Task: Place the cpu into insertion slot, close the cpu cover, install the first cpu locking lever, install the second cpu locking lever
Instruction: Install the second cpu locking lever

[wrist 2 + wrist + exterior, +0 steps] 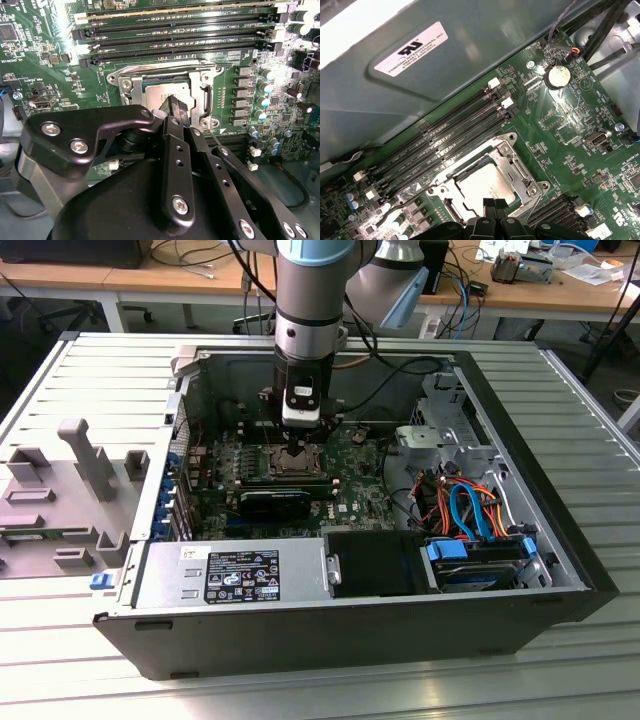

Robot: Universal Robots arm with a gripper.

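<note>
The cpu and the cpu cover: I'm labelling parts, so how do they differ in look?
The cpu is a solid, flat, dull grey square; the cpu cover is a shinier metal frame with a cut-out middle. The cover is larger and surrounds the cpu, which shows through its opening. Both are square, metallic and lie flat on the green board.

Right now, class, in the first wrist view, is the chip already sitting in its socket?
Yes, the silver-grey chip lies flat inside the metal-rimmed socket, with the gripper just above its edge.
</note>
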